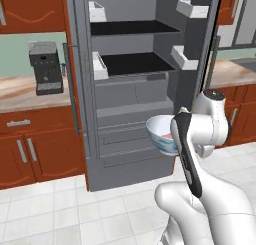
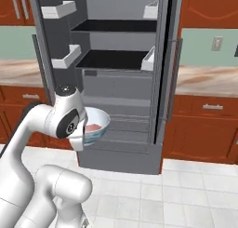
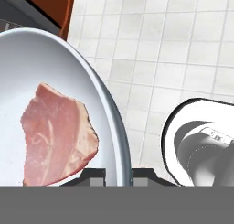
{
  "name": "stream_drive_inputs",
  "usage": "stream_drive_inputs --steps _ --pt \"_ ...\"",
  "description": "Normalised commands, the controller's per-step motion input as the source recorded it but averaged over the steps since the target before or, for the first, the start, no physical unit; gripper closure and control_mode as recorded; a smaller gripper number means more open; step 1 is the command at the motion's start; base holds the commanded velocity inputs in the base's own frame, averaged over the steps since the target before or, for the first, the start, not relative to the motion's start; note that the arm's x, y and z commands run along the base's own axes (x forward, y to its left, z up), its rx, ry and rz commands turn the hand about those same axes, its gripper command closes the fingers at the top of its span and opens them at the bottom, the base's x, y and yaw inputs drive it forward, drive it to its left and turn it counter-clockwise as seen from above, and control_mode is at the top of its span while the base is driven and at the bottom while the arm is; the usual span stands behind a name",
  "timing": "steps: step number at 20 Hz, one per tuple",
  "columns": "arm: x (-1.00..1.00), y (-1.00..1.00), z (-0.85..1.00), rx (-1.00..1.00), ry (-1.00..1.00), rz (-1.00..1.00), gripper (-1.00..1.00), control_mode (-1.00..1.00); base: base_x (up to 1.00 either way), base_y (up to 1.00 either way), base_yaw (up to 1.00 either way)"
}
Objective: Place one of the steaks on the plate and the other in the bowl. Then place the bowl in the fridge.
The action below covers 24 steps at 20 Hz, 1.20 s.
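Observation:
The white bowl (image 3: 27,54) with its pale blue outside hangs in the air in front of the open fridge (image 1: 131,91), at about the height of its lower drawers. A pale pink steak (image 3: 57,136) with whitish fat lies flat inside it. My gripper (image 3: 118,175) is shut on the bowl's near rim, one fingertip on each side of the wall. From the base cameras the bowl (image 1: 160,133) (image 2: 95,124) sits just beyond my wrist, with the steak (image 2: 94,128) showing over the rim. The fridge (image 2: 122,78) has dark shelves. The plate is out of view.
White door bins (image 1: 99,68) (image 1: 184,58) line both open fridge doors. A dark coffee machine (image 1: 46,68) stands on the counter to the left. Red cabinets (image 1: 30,149) flank the fridge, and the white tiled floor (image 2: 186,194) lies below.

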Motion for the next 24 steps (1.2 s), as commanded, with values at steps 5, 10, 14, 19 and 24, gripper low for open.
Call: stream_drive_inputs --steps 5,10,14,19,24 --pt "0.00 0.00 0.00 0.00 0.00 0.00 1.00 1.00 0.67 -0.22 0.01" --pt "0.00 0.00 0.00 0.00 0.00 0.00 1.00 1.00 0.65 0.00 0.02" --pt "0.00 0.00 0.00 0.00 0.00 0.00 1.00 1.00 0.77 -0.06 0.04" --pt "0.00 0.00 0.00 0.00 0.00 0.00 1.00 1.00 0.73 -0.04 0.06" --pt "0.00 0.00 0.00 0.00 0.00 0.00 1.00 1.00 0.52 -0.20 0.12"
